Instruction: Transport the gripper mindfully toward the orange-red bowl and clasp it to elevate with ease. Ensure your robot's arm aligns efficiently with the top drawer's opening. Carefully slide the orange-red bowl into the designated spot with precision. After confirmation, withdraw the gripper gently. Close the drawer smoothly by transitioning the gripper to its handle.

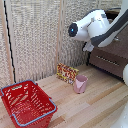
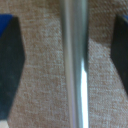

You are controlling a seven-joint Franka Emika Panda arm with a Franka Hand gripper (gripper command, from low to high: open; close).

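Red plastic basket [image 1: 27, 104] sits nearest the exterior camera, on the wooden floor [image 1: 95, 107]; nothing visible inside it. Pink cup [image 1: 80, 84] stands upright beyond, contents not visible. Behind it a flat patterned box [image 1: 67, 73] leans at the woven screen [image 1: 35, 37]; its print is too blurred to read. Robot's arm [image 1: 92, 26] reaches to the cabinet at the exterior view's right. Wrist view: silver handle [image 2: 75, 65] runs between the two dark fingers [image 2: 10, 65], over the top drawer [image 2: 42, 75]. Fingers spread, not touching the bar, holding nothing. Orange-red bowl not seen.
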